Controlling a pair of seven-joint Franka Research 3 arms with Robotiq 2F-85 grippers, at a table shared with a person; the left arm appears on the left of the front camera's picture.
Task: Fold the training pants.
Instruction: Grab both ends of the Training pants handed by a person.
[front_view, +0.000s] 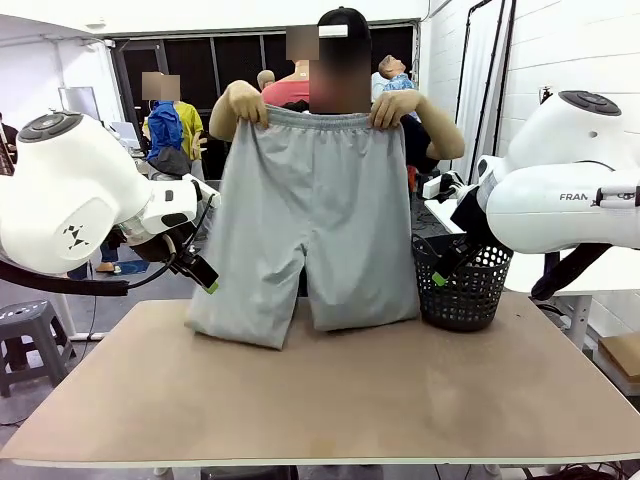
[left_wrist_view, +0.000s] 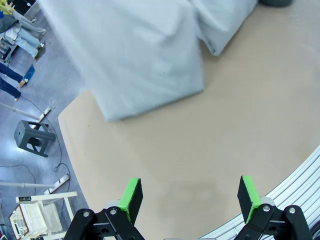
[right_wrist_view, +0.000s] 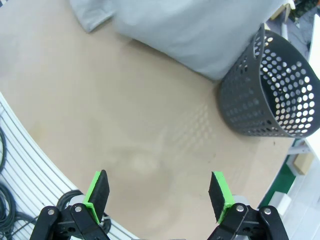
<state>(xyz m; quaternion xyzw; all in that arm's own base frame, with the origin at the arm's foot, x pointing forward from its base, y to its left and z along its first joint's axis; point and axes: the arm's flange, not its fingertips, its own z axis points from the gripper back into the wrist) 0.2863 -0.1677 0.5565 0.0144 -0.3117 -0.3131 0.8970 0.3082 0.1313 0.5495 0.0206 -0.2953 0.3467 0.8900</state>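
A person at the far side holds the light grey training pants (front_view: 305, 230) up by the waistband, one hand (front_view: 243, 105) at each end. The leg hems rest on the tan table (front_view: 330, 400). My left gripper (front_view: 200, 272) hangs open at the table's left, near the left leg hem, holding nothing. In the left wrist view its fingers (left_wrist_view: 131, 199) stand wide apart above bare table, with the pants (left_wrist_view: 135, 55) farther off. My right gripper (front_view: 447, 268) hangs open in front of the basket. In the right wrist view the right gripper (right_wrist_view: 160, 192) is open over bare table, the pants (right_wrist_view: 195, 30) beyond.
A black mesh basket (front_view: 462, 285) stands at the back right of the table, right of the pants, also visible as the basket (right_wrist_view: 270, 90) in the right wrist view. A grey stool (front_view: 30, 335) stands on the floor at left. Other people are farther back.
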